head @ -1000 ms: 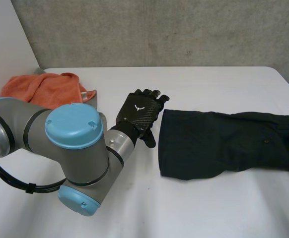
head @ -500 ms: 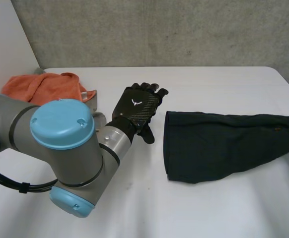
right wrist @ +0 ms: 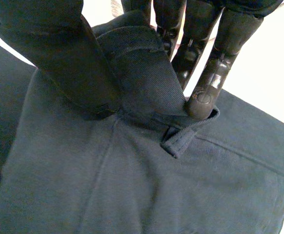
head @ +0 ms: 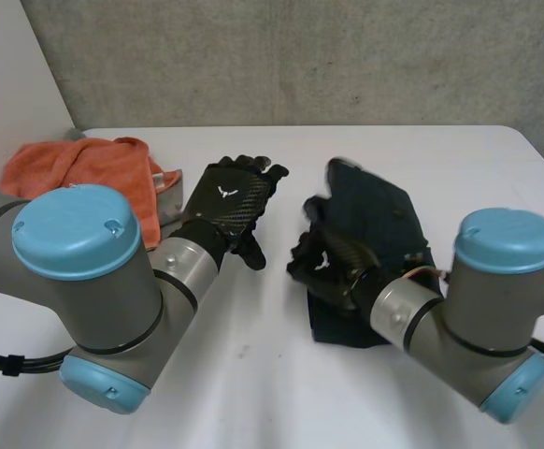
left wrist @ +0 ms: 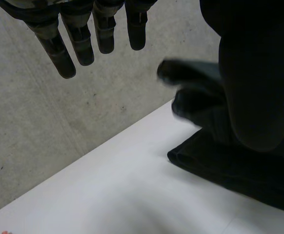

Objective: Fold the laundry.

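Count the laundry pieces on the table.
2. An orange cloth bunched at the far left; a dark garment mid-table, pinched by the right hand. A grey bit beside the orange cloth may be a third.

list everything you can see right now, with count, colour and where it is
dark garment: one, black, folded on the table right of centre
orange cloth: one, orange, bunched at the table's far left
grey item: one, grey, poking out beside the orange cloth; too little visible to identify it
table: one, white
wall: one, grey, behind the table
left arm, right arm: grey, light-blue caps, near side
left hand: black, open, above the table between the cloths
right hand: black, pinching a fold of the dark garment
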Robot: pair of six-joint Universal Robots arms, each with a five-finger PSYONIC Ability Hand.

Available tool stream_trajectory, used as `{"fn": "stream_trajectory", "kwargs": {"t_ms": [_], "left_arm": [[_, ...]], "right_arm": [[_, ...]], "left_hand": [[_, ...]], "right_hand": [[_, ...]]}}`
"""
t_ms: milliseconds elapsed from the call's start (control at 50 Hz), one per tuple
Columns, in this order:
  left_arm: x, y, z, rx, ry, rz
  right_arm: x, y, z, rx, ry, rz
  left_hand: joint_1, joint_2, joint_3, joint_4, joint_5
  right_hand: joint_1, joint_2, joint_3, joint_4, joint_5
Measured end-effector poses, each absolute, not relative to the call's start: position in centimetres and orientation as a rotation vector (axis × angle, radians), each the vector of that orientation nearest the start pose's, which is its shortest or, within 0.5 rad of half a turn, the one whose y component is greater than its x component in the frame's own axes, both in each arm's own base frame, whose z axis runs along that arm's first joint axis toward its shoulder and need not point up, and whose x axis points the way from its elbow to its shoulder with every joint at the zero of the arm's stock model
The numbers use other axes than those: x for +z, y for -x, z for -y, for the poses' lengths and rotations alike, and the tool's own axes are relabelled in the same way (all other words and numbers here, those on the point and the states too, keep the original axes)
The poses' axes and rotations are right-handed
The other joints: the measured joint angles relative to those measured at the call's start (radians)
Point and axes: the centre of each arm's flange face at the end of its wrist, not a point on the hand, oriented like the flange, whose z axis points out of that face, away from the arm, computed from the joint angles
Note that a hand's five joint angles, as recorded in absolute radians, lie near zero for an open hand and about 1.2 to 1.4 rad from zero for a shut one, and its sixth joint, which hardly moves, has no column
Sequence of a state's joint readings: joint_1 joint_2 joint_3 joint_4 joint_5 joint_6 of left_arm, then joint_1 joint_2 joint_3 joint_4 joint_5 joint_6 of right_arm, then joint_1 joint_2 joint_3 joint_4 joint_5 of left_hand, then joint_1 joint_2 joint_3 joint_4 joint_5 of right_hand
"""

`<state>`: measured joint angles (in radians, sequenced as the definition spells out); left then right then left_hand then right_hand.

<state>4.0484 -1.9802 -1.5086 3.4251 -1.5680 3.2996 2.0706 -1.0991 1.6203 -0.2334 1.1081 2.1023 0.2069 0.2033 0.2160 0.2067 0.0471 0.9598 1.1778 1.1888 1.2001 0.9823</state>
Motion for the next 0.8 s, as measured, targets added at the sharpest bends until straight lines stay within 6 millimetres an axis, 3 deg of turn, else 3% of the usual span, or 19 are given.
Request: {"fn": "stream_trajectory", "kwargs": {"t_ms": [80, 100, 120, 180, 200, 280, 340, 400, 460, 480, 600, 640, 660, 800], "left_arm": [[21.1, 33.9, 22.3, -2.339, -1.028, -2.368], [21.0, 33.8, 22.4, -2.339, -1.026, -2.368], [21.1, 33.9, 22.5, -2.341, -1.024, -2.367], [21.4, 34.0, 22.8, -2.365, -1.016, -2.350], [21.6, 34.1, 22.9, -2.376, -1.013, -2.342], [22.9, 34.8, 23.4, -2.449, -1.000, -2.290], [24.1, 36.0, 23.7, -2.522, -1.000, -2.241], [24.6, 37.6, 23.6, -2.572, -1.029, -2.214], [24.5, 38.9, 23.3, -2.590, -1.064, -2.210], [24.0, 40.0, 23.0, -2.585, -1.102, -2.222], [20.9, 42.8, 22.0, -2.480, -1.232, -2.312], [19.4, 43.5, 21.8, -2.412, -1.271, -2.356], [18.3, 43.8, 21.8, -2.362, -1.292, -2.386], [14.2, 43.6, 22.7, -2.157, -1.284, -2.479]], "right_arm": [[14.4, -32.7, 21.7, -1.821, 1.993, -1.441], [14.2, -32.7, 21.6, -1.809, 1.991, -1.450], [14.1, -32.7, 21.6, -1.807, 1.990, -1.452], [15.0, -32.4, 22.0, -1.827, 1.916, -1.529], [15.7, -32.2, 22.3, -1.847, 1.866, -1.562], [19.3, -31.1, 23.3, -1.921, 1.601, -1.686], [23.0, -28.8, 24.7, -1.939, 1.235, -1.836], [24.7, -26.4, 26.1, -1.903, 0.966, -1.962], [25.1, -24.9, 26.9, -1.869, 0.838, -2.036], [25.2, -23.5, 27.7, -1.829, 0.737, -2.110], [23.4, -22.0, 29.5, -1.718, 0.655, -2.249], [22.5, -22.0, 29.9, -1.686, 0.667, -2.274], [21.1, -22.1, 30.5, -1.643, 0.690, -2.302], [16.3, -22.8, 32.1, -1.524, 0.790, -2.369]], "left_hand": [[0.000, 0.000, 0.000, 0.000, 0.000], [0.000, 0.000, 0.000, 0.000, 0.000], [0.000, 0.000, 0.000, 0.000, 0.000], [0.000, 0.000, 0.000, 0.000, 0.000], [0.000, 0.000, 0.000, 0.000, 0.000], [0.000, 0.000, 0.000, 0.000, 0.000], [0.000, 0.000, 0.000, 0.000, 0.000], [0.000, 0.000, 0.000, 0.000, 0.000], [0.000, 0.000, 0.000, 0.000, 0.000], [0.000, 0.000, 0.000, 0.000, 0.000], [0.000, 0.000, 0.000, 0.000, 0.000], [0.000, 0.000, 0.000, 0.000, 0.000], [0.000, 0.000, 0.000, 0.000, 0.000], [0.000, 0.000, 0.000, 0.000, 0.000]], "right_hand": [[0.005, -0.010, -0.009, -0.010, -0.004], [-0.217, -0.306, -0.308, -0.299, -0.261], [-0.217, -0.306, -0.308, -0.299, -0.261], [-0.685, -0.857, -0.823, -0.874, -0.790], [-0.741, -0.935, -0.925, -0.947, -0.877], [-0.757, -0.955, -0.972, -0.964, -0.922], [-0.757, -0.955, -0.972, -0.964, -0.924], [-0.757, -0.955, -0.972, -0.964, -0.923], [-0.757, -0.955, -0.972, -0.964, -0.923], [-0.757, -0.955, -0.972, -0.964, -0.923], [-0.757, -0.955, -0.972, -0.964, -0.923], [-0.757, -0.955, -0.972, -0.964, -0.923], [-0.757, -0.955, -0.972, -0.964, -0.923], [-0.757, -0.955, -0.972, -0.964, -0.923]]}}
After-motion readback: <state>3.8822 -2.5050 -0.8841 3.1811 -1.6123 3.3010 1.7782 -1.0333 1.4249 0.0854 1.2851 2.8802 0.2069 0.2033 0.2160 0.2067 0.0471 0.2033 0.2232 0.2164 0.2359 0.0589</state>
